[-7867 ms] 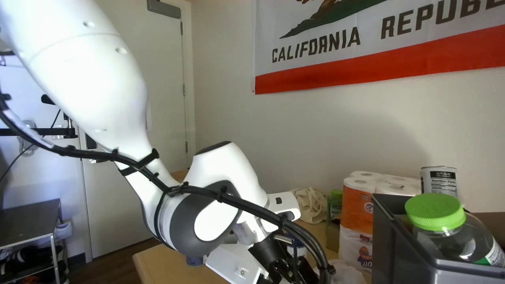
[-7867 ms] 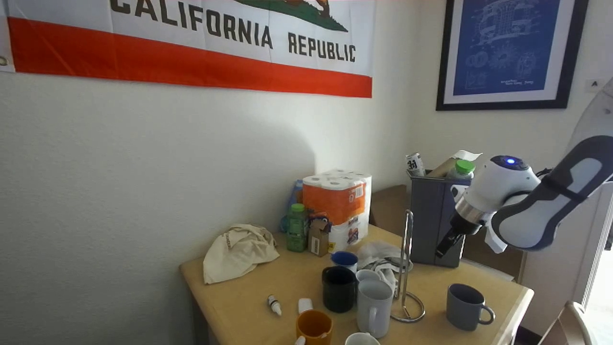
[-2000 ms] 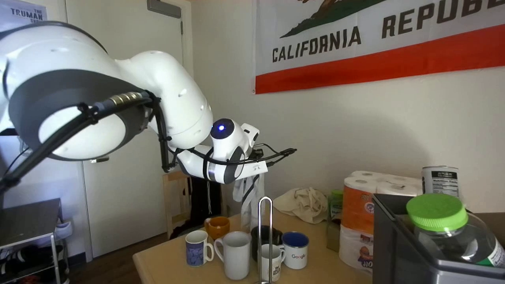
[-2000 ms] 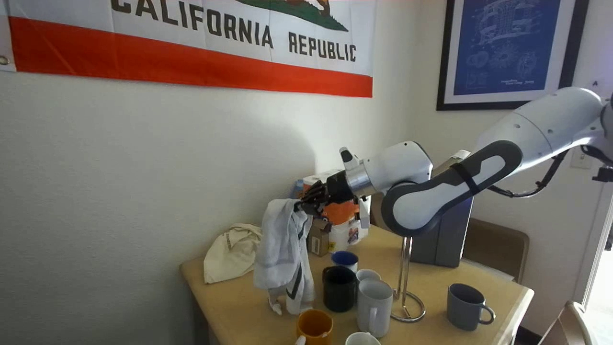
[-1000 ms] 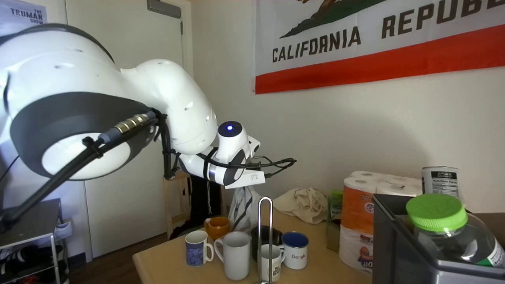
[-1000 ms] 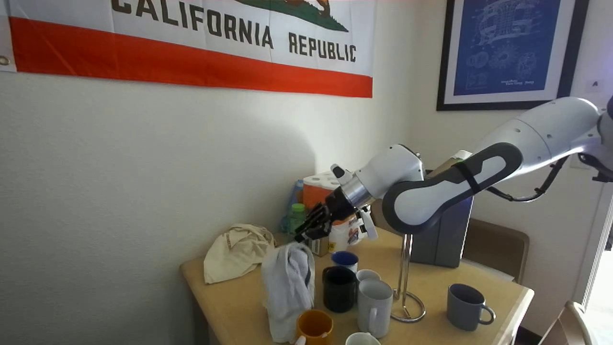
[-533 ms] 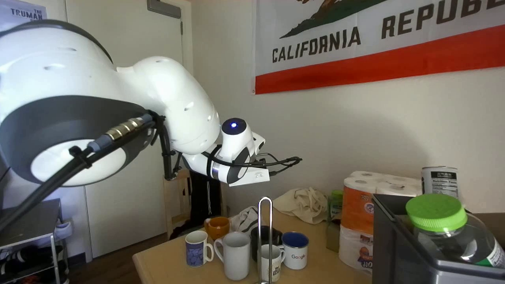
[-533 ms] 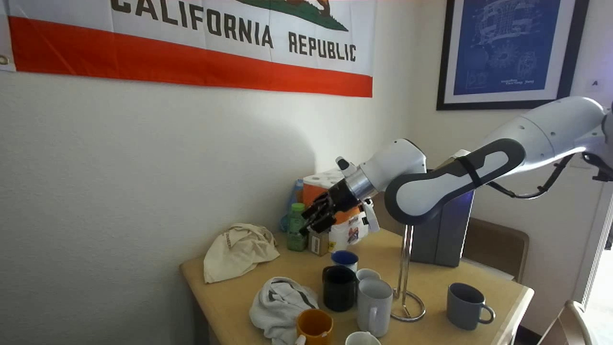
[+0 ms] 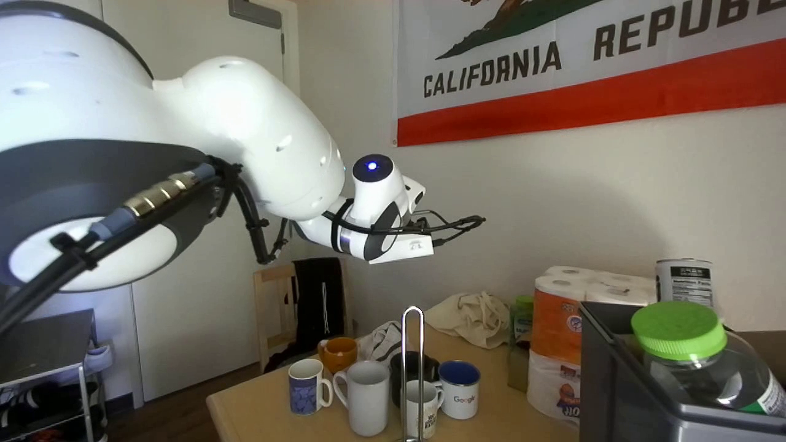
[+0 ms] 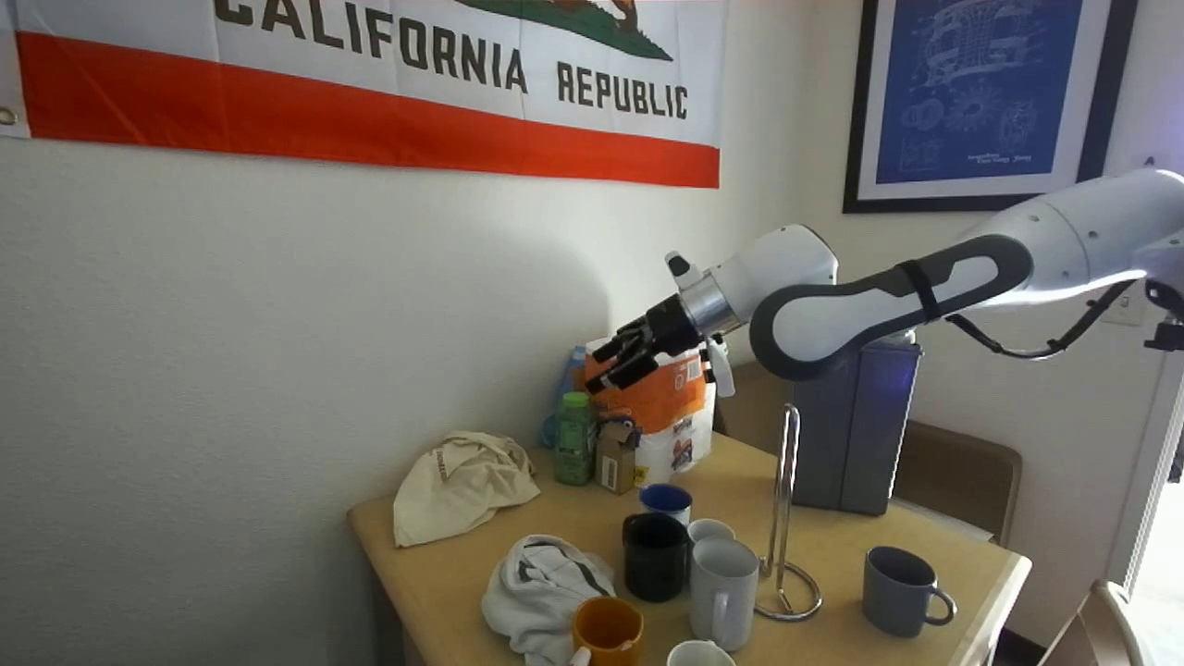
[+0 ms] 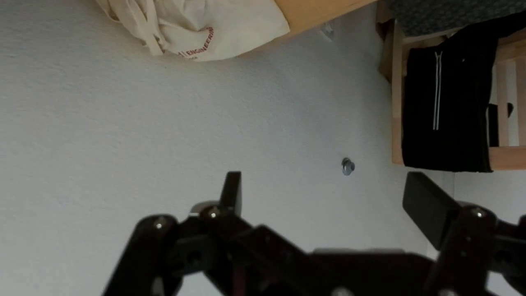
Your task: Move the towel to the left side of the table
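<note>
Beside a pale wall [image 10: 277, 324], one table [image 10: 435, 573], light-brown wood, seen in both exterior views. Robot arm [image 10: 860, 319], white and dark grey, extended above it. Flag [image 10: 370, 120], lettered CALIFORNIA REPUBLIC, hung on the wall. Bin [image 10: 832, 444], dark grey, upright at the table's edge. Pack of paper rolls [image 10: 657, 398], orange and white, upright on the table. Cloth bag [image 10: 462, 490], cream, slumped near the wall. Towel [image 10: 538, 597], white with dark stripes: crumpled on the table, between the cloth bag and the orange mug [image 10: 606, 636], near the black mug [image 10: 655, 560]; whether towel and orange mug touch, cannot tell. Metal stand [image 10: 783, 490], upright on a ring base. Pincer [image 11: 323, 179], black: jaws spread wide, raised, well apart from the towel. Jar [image 9: 681, 344], green-lidded, in the bin. Tall white mug [image 10: 724, 592]; dark grey mug [image 10: 895, 592], apart from the rest; Google mug [image 9: 459, 393]; blue-patterned mug [image 9: 304, 393]; small white mug [image 9: 412, 411]: all upright.
</note>
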`<state>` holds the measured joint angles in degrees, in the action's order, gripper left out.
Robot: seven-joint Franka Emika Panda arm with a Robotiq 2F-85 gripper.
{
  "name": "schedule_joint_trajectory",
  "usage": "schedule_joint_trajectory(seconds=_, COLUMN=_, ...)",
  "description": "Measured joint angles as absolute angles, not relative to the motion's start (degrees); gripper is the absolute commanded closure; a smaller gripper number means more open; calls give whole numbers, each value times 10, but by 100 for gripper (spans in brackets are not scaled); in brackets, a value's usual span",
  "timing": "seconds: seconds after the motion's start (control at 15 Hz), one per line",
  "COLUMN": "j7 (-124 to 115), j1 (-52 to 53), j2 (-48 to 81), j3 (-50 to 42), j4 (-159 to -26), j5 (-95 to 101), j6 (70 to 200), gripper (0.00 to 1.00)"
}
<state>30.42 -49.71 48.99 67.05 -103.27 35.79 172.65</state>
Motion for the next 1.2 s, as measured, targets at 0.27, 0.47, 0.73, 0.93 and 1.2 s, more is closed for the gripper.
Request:
schedule_joint_trajectory(seconds=0.27, j7=326, j1=-527, j2=469, j3=711, j4=-1009, j5=313, j6=1664, gripper=0)
schedule_joint_trajectory(seconds=0.47, j7=358, j1=-543, j2=421, j3=719, j4=-997, j5=236, j6=1603, gripper=0)
schedule_joint_trajectory(seconds=0.73, j7=375, j1=-566, j2=345, j3=719, j4=-991, j5=150, j6=1517, gripper=0)
schedule_joint_trajectory(seconds=0.93, j7=401, j1=-586, j2=294, j3=717, j4=-990, j5=87, j6=1463, gripper=0)
schedule_joint_trajectory(seconds=1.2, j7=454, j1=-607, j2=250, j3=707, j4=-995, j5=4, j6=1426, gripper=0)
